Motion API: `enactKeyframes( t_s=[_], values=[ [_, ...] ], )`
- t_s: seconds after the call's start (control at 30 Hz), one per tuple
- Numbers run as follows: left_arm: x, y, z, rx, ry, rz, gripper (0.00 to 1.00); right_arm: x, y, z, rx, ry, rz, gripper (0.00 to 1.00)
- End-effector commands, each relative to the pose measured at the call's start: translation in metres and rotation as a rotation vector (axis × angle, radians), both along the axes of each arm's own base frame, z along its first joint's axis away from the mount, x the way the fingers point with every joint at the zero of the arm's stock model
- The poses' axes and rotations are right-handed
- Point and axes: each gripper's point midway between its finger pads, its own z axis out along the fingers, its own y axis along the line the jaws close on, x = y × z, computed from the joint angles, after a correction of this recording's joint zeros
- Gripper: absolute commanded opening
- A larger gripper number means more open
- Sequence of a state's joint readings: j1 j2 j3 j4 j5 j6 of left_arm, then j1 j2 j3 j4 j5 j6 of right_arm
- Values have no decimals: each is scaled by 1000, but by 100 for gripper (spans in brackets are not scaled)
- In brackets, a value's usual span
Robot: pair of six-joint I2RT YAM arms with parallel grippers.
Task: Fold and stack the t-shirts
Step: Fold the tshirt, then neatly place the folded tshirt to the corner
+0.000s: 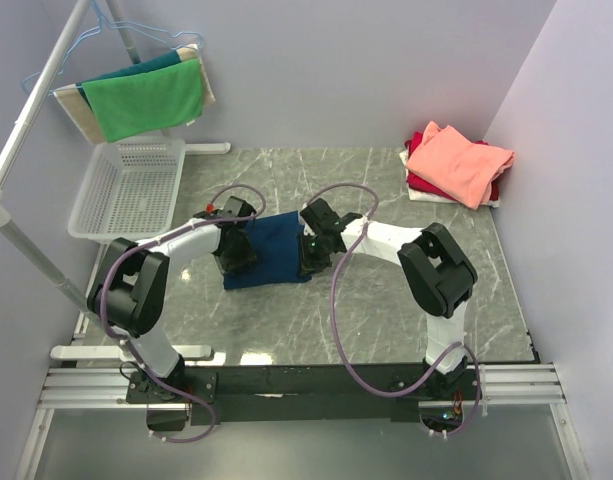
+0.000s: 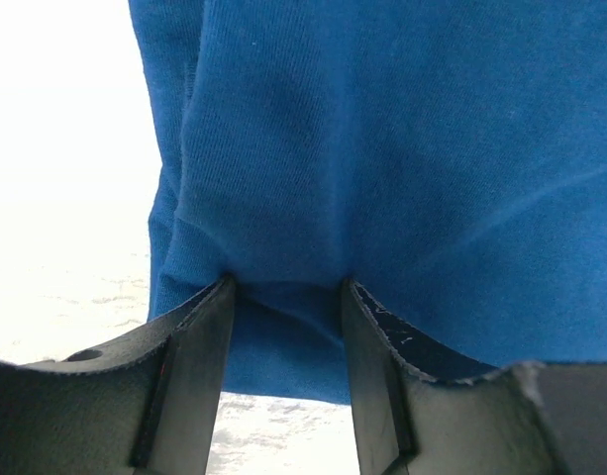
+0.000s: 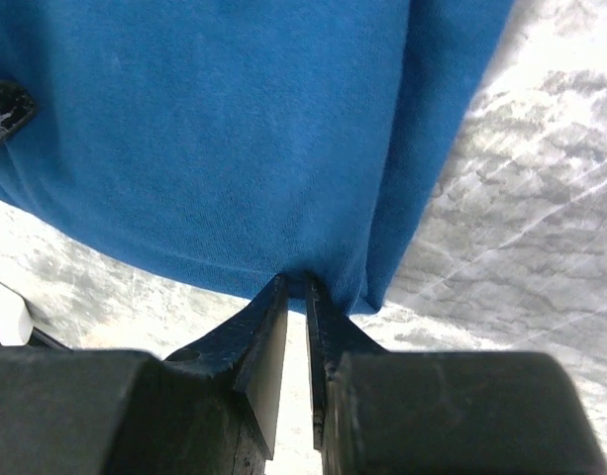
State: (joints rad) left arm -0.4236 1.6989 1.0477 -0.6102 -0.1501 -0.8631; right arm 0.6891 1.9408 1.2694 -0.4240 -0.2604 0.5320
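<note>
A navy-blue t-shirt lies folded into a rectangle on the marble table, between my two grippers. Over its left edge my left gripper points down. In the left wrist view this left gripper has its jaws well apart, tips pressed against the blue cloth, with a ridge of it between them. My right gripper is at the shirt's right edge. In the right wrist view the right gripper has its jaws almost together, pinching the hem of the cloth. At the back right a folded salmon-pink t-shirt lies on a red one.
A white mesh basket stands at the back left. Above it a green cloth hangs on a hanger from a slanted white rack pole. Purple cables loop from both arms. Walls close in the table's right and back sides.
</note>
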Motion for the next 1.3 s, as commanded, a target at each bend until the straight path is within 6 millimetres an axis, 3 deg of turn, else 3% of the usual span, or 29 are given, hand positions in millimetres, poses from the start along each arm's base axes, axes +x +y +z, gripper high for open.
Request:
enactKeyframes(
  t_s=[0.0,0.23,0.33,0.43,0.47,0.57,0.67,0.7,0.83,1.0,1.27],
  values=[
    [-23,14,-8,82,101,23,54,-45,-63,-45,-276,152,-22,20],
    [2,25,30,147,-15,53,56,-62,-93,-50,-390,188,-51,14],
    [24,23,69,136,-132,58,59,-64,-94,-41,-374,172,-56,13],
    [40,29,111,134,-249,74,62,-60,-90,-23,-329,122,-59,13],
    [43,33,124,140,-284,81,62,-56,-86,-8,-291,86,-60,14],
    [50,42,153,144,-353,89,65,-40,-78,26,-222,-24,-76,30],
    [52,50,170,114,-392,102,66,-17,-74,61,-187,-145,-103,55],
    [54,54,173,86,-398,110,66,-12,-73,67,-173,-169,-106,64],
    [51,60,174,26,-411,111,67,22,-61,94,-30,-241,-121,77],
    [47,67,177,-19,-428,104,67,54,-53,91,106,-224,-96,86],
    [41,70,169,-89,-417,94,67,84,-17,74,324,-201,-27,79]
  ],
)
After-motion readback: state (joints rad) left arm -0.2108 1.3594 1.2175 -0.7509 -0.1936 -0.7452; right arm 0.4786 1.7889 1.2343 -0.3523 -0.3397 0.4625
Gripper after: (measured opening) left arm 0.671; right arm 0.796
